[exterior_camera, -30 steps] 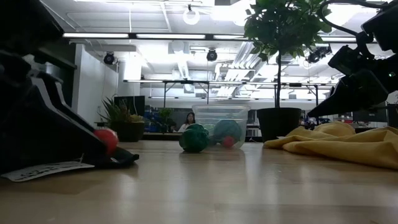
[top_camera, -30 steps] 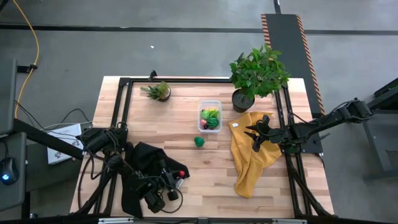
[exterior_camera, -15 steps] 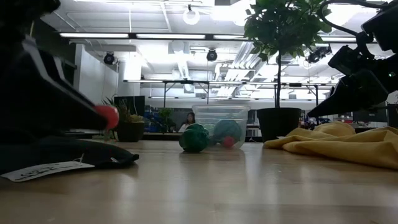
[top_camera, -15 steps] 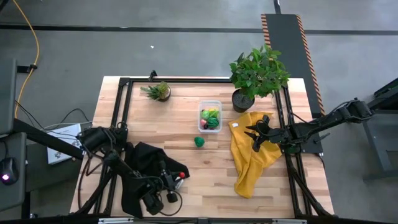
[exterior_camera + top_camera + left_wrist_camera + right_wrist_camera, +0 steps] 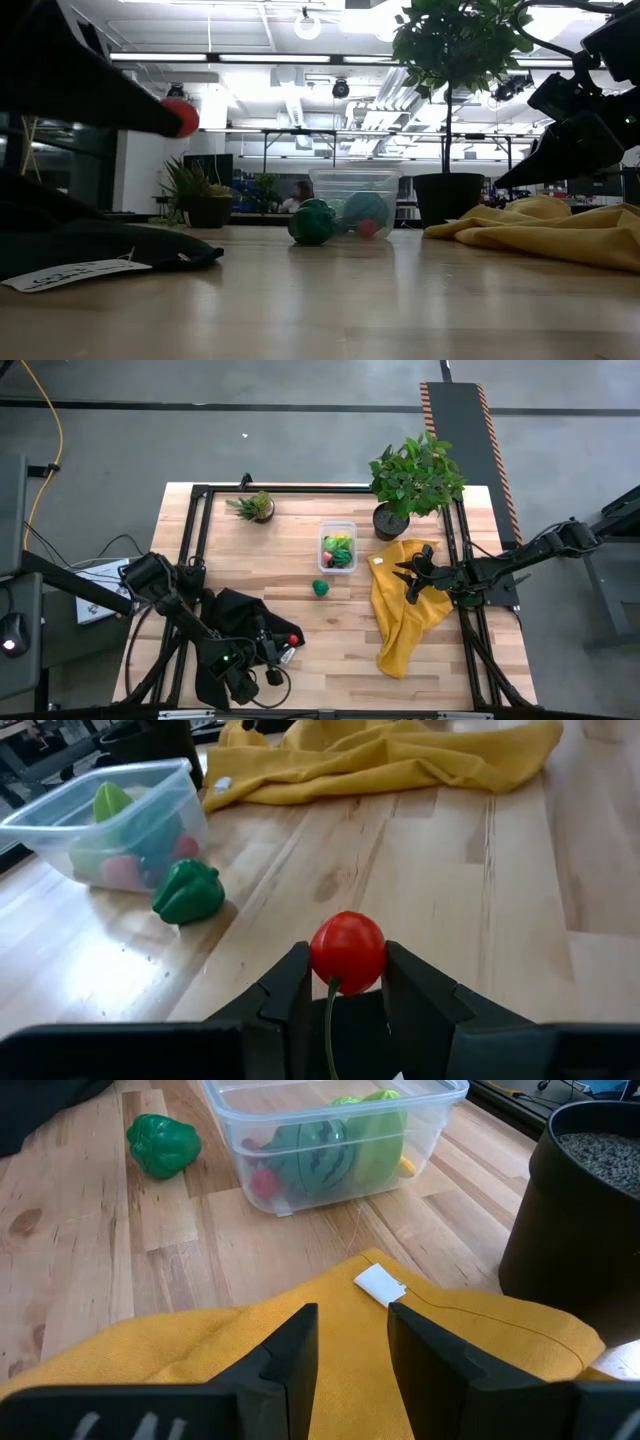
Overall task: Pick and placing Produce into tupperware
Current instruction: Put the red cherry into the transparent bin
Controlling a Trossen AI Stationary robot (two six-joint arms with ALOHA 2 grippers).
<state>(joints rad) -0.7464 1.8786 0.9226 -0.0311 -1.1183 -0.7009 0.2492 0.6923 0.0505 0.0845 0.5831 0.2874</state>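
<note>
Left gripper (image 5: 345, 982) pinching the small round red toy tomato (image 5: 347, 950), lifted clear so I can carry it.

Clear plastic tupperware (image 5: 338, 546) sits far, centre; right gripper (image 5: 350, 1342) idles empty, jaws narrowly apart, over the yellow cloth (image 5: 405, 612).

No writing, brand, number or sign can be read anywhere. The small white tag (image 5: 381, 1284) on the yellow cloth (image 5: 300, 1350) looks blank.

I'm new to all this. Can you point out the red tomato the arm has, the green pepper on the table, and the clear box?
red tomato (image 5: 347, 950), left wrist view, middle of its skin.
green pepper (image 5: 188, 892), left wrist view, its body.
clear box (image 5: 420, 1135), right wrist view, its side wall.
</note>
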